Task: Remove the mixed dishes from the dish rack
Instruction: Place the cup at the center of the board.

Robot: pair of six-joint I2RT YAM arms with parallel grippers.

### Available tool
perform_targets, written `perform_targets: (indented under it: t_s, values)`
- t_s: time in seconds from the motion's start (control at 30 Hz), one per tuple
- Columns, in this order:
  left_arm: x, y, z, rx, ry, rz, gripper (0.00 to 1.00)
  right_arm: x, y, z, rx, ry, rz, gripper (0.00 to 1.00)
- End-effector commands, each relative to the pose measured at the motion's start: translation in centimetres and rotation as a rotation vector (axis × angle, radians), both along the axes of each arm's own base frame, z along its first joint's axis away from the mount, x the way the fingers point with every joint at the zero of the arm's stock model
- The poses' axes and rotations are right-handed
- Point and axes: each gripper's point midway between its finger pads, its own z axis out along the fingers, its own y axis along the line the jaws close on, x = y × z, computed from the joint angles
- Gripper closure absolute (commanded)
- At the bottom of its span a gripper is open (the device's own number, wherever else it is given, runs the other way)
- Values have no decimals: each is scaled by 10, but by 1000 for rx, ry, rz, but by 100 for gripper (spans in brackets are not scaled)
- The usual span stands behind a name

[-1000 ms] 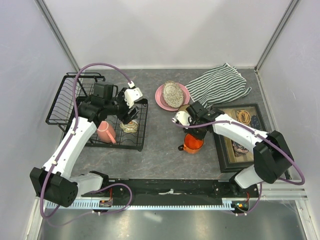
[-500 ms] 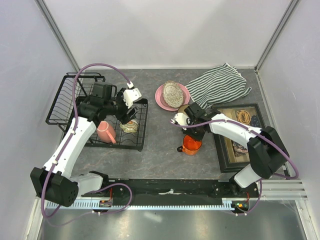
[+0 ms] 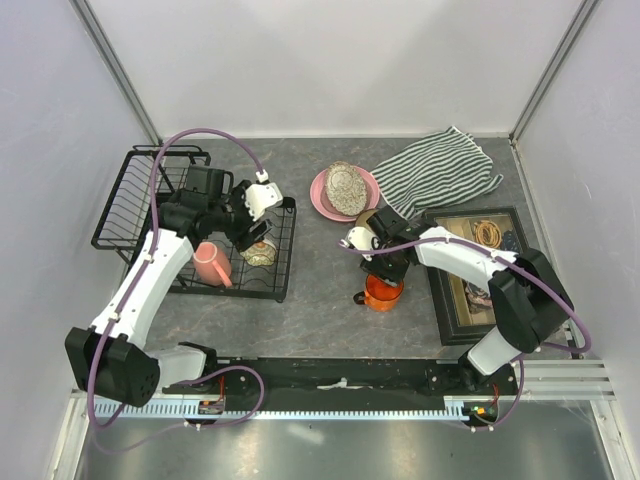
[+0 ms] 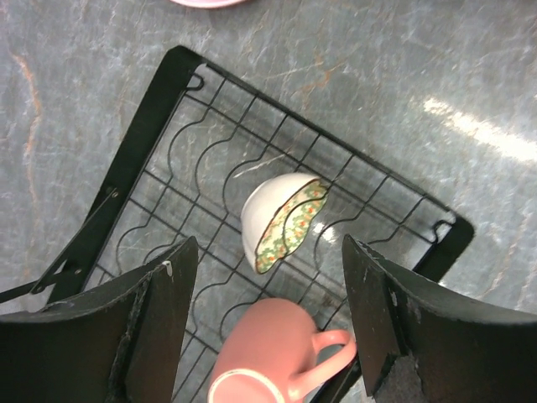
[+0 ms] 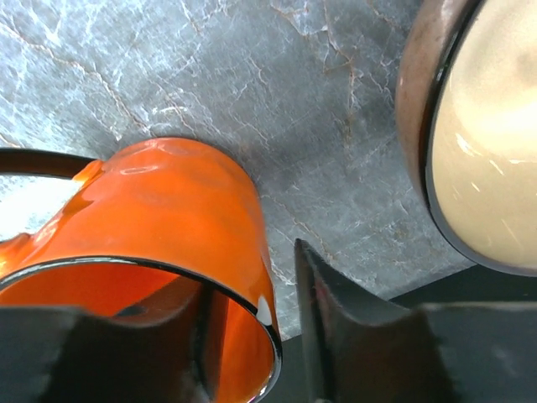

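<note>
While the dish rack [image 3: 115,215] carries the small floral bowl [image 4: 281,220] tipped on edge, mouth sideways, beside the pink mug [image 4: 268,344], the left gripper [image 4: 267,252] hangs wide above them. Rightward, on the table, the right gripper [image 5: 252,302] loosely straddles the upright orange mug [image 5: 168,201] at its rim, outer finger clear. The tan-brown bowl [image 5: 478,126] is cropped.

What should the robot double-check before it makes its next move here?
1. Left gripper open above the small floral bowl: ok.
2. Bowl sits below its fingers, on the dish rack: ok.
3. Pink mug clear of those fingers: cannot tell, it lies close.
4. Orange mug upright on the table: ok.
5. Right gripper clear of that mug: not ok, one finger inside the rim.
6. Tan-brown bowl apart from the mug: ok.
</note>
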Motion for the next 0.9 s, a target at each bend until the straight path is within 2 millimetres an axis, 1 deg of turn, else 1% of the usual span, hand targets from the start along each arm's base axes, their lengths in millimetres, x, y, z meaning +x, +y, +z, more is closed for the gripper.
perform_targets:
  t_s: [0.0,0.03,0.13,0.23,0.27,0.4,0.47,0.57,0.67,0.73,0.8,0.83,0.87]
  values:
    - [6,13,-5,92,-36,-27,23,18,12,17,41,-61,4,50]
    - [6,15,-5,106,-46,-38,23,19,12,18,42,-64,2,46]
    - [7,18,-3,137,-64,-53,22,21,14,26,50,-76,-1,39]
    - [6,24,-3,183,-73,-69,22,25,16,38,61,-95,-5,34]
    - [5,27,-4,199,-76,-73,21,28,18,45,73,-114,-6,34]
    - [-2,43,-10,314,-54,-105,21,34,22,65,97,-144,-9,31]
    - [-12,50,-11,369,-26,-151,21,37,24,74,107,-158,-10,30]
    - [-24,60,-11,457,4,-231,21,41,28,82,122,-173,-13,29]
    - [-34,70,-8,552,-6,-326,22,42,30,85,132,-174,-19,29]
    - [-38,72,-7,595,-32,-412,23,41,30,83,131,-167,-19,29]
    - [-44,78,-11,638,-34,-464,23,40,31,81,134,-161,-20,29]
    - [-47,80,-19,671,-31,-518,23,40,31,81,136,-161,-21,29]
    - [-50,84,-20,696,-39,-534,23,39,31,80,137,-159,-22,28]
